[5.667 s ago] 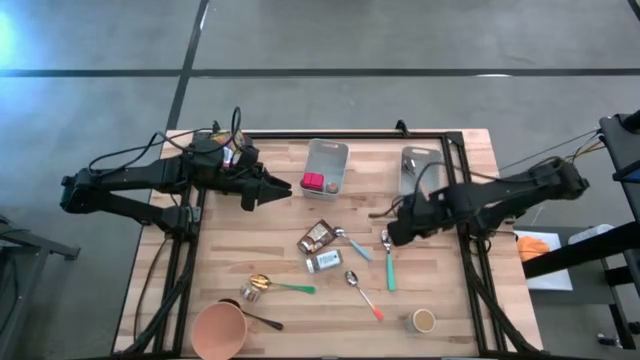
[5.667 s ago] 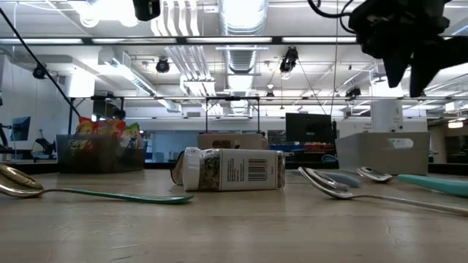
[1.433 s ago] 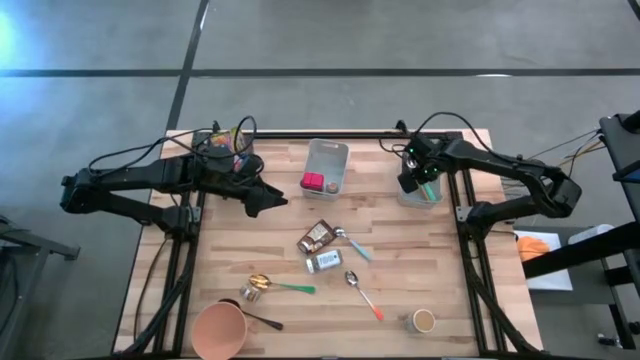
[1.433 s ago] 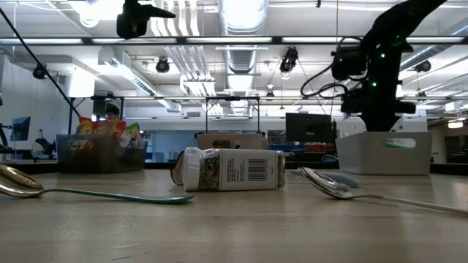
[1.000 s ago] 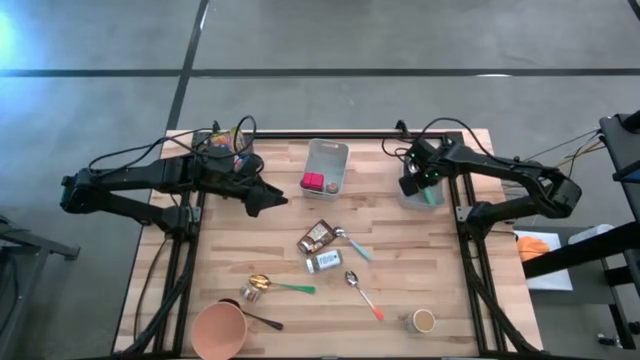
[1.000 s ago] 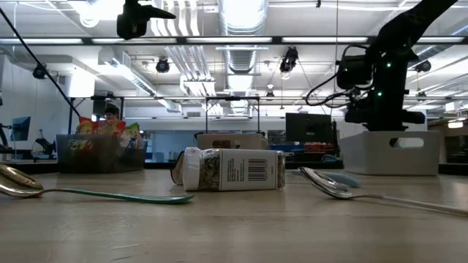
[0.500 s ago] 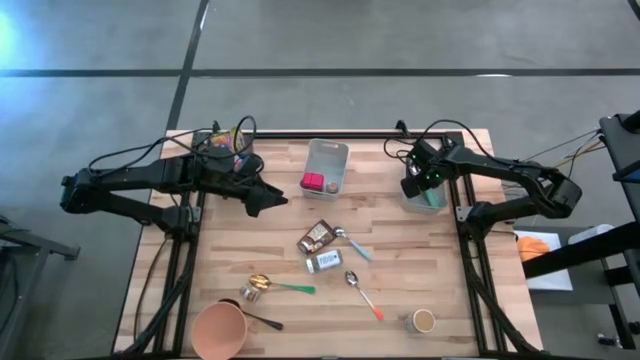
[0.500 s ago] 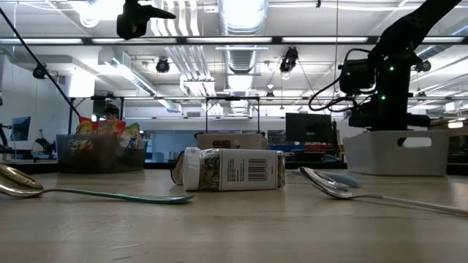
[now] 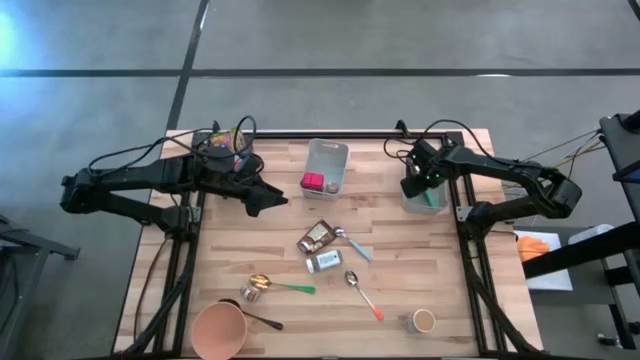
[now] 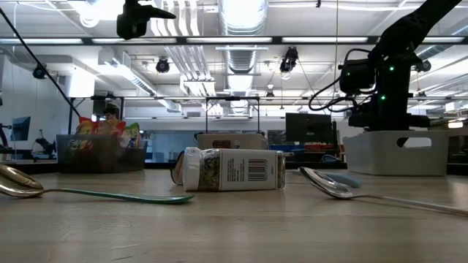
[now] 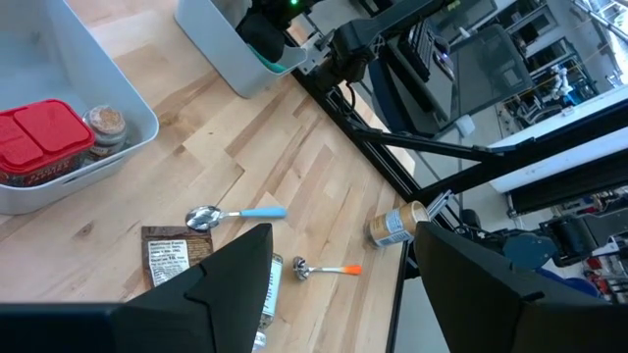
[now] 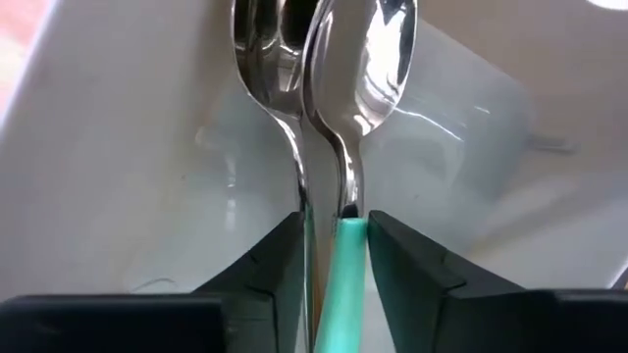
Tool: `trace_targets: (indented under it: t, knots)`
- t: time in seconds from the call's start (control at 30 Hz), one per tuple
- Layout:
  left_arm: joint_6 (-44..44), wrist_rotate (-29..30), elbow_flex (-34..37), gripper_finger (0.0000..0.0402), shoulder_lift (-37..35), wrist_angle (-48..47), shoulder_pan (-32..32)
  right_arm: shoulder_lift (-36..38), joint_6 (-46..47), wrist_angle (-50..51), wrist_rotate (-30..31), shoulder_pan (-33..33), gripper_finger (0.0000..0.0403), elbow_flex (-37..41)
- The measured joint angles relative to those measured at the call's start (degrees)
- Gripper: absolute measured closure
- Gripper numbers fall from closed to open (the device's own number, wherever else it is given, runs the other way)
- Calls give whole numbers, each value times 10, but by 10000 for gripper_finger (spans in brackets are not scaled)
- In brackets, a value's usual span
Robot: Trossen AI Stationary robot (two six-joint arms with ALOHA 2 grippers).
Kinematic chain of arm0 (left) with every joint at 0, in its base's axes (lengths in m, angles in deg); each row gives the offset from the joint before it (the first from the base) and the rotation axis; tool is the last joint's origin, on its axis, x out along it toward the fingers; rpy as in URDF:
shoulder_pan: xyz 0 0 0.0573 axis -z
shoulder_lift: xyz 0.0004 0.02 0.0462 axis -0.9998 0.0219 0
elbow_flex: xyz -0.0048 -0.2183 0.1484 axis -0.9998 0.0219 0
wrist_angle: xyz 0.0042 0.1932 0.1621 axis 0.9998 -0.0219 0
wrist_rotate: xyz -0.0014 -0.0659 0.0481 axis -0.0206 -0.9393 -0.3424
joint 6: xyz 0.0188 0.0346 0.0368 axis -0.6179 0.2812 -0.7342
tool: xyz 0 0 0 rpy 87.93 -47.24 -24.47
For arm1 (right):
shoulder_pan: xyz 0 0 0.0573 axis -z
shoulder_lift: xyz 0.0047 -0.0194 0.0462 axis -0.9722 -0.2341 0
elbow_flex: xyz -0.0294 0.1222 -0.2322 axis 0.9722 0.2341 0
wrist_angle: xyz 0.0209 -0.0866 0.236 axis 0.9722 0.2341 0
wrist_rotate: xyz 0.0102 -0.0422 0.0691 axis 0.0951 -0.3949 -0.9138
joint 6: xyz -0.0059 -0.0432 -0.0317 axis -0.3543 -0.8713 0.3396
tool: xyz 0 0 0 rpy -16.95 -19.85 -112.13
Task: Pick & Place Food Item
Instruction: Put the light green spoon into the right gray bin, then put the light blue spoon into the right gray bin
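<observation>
My right gripper points down into the white bin at the far right. A teal-handled spoon stands between its narrowly open fingers, beside a second metal spoon. My left gripper hangs open above the table's far left with nothing between its fingers. A brown food packet and a small jar lying on its side are at mid-table. The centre bin holds a red-lidded box and a small jar. My right gripper has the spoon's teal handle between its two fingers, which come from above and lie across it. The handle lies against one finger, and a gap shows on its other side. The spoon's bowl rests in the bin.
Spoons with blue, orange and green handles lie around the food items. An orange cup and a small can stand near the front edge. Snack bags sit at the far left.
The white bin at the far right has slid a little toward the table's near right with my right gripper inside it. It has stayed put over the last half second.
</observation>
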Motion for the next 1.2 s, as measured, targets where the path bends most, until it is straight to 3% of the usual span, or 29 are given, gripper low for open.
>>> trace_targets:
  t: [0.5,1.0,1.2]
  knots:
    - [3,0,0,149,0,0,0,0,8,2,-30,0,167,0]
    - [18,2,0,149,2,-10,0,115,30,68,-48,-8,161,-40]
    - [18,17,0,149,2,-10,0,153,33,73,-78,-67,161,-93]
